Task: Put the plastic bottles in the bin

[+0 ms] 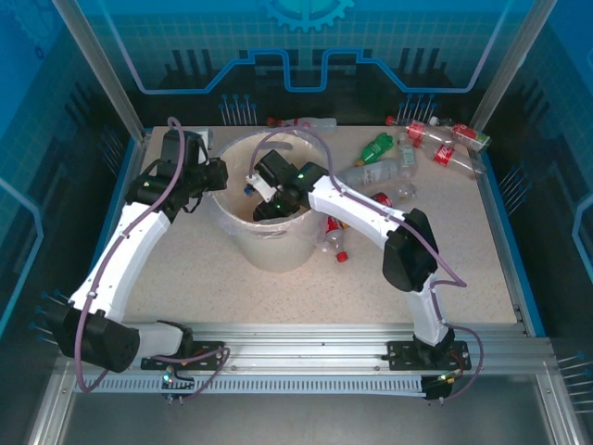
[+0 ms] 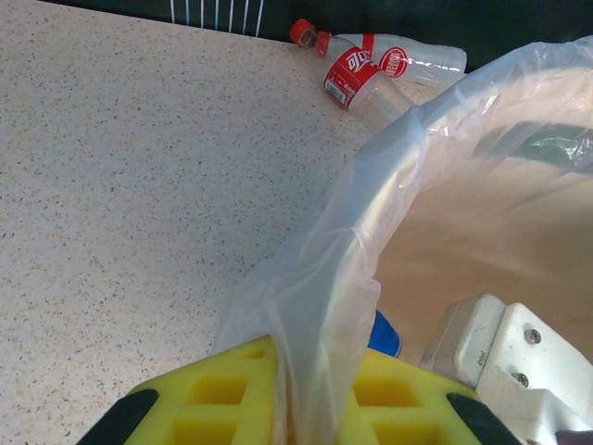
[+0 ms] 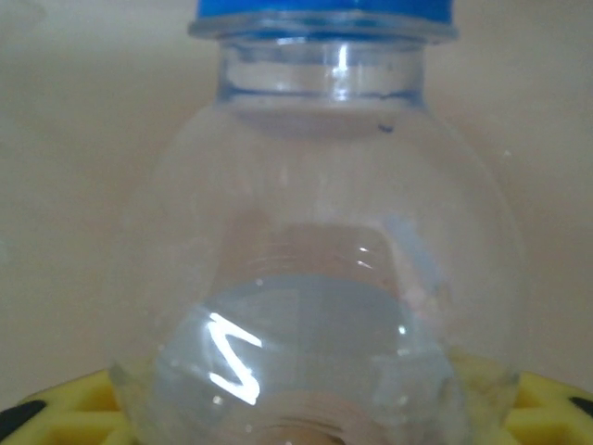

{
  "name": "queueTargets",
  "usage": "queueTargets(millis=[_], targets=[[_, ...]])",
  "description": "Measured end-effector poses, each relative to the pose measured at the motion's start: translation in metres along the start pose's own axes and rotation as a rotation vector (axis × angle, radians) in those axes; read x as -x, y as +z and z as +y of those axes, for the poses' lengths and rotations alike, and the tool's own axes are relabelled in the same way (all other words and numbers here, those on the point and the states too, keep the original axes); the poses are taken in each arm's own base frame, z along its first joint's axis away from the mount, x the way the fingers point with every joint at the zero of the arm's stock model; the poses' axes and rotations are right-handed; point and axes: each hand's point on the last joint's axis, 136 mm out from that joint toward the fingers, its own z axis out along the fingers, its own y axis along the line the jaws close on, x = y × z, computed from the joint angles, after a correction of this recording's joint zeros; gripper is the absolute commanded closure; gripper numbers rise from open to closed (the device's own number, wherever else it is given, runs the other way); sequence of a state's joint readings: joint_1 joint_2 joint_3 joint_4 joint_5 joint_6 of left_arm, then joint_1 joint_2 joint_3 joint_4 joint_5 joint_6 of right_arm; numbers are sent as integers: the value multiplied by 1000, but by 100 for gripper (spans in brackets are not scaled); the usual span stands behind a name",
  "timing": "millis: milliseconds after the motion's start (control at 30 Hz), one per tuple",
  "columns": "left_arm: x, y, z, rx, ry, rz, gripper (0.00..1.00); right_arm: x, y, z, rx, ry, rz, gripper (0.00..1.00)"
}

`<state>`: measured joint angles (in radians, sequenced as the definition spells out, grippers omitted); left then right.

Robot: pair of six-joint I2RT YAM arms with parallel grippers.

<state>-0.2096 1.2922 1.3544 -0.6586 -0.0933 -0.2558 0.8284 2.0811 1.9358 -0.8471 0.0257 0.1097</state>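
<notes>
The cream-white bin (image 1: 278, 246) with its clear bag liner (image 2: 343, 250) stands mid-table. My left gripper (image 2: 301, 413) is shut on the liner and the bin's left rim (image 1: 219, 185), one yellow finger on each side. My right gripper (image 1: 262, 202) reaches down inside the bin, opening around a clear bottle (image 3: 320, 278) with a blue cap (image 3: 324, 14); that cap (image 2: 385, 336) also peeks out inside the bin. Loose plastic bottles lie on the table: a green one (image 1: 377, 146), red-labelled ones (image 1: 422, 131) at the back right, and one (image 1: 334, 237) against the bin's right side.
Two red-labelled bottles (image 2: 371, 67) lie by the back wall behind the bin. More clear bottles (image 1: 387, 172) lie right of the bin under my right arm's forearm (image 1: 357, 209). Bare speckled table (image 1: 232, 297) spreads in front of the bin.
</notes>
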Motion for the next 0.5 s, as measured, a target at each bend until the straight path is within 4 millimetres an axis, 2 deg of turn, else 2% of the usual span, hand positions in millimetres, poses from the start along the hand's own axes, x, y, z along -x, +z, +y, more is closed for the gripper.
queueTargets(millis=[167, 333, 433, 500], targets=[[1, 2, -1, -1, 1, -2, 83, 1, 1, -2, -13, -9, -6, 18], [1, 2, -1, 3, 3, -4, 84, 3, -4, -2, -21, -31, -16, 8], [1, 3, -2, 1, 4, -5, 84, 9, -19, -2, -25, -53, -49, 6], [1, 3, -3, -1, 6, -6, 84, 17, -38, 0, -26, -71, -91, 6]])
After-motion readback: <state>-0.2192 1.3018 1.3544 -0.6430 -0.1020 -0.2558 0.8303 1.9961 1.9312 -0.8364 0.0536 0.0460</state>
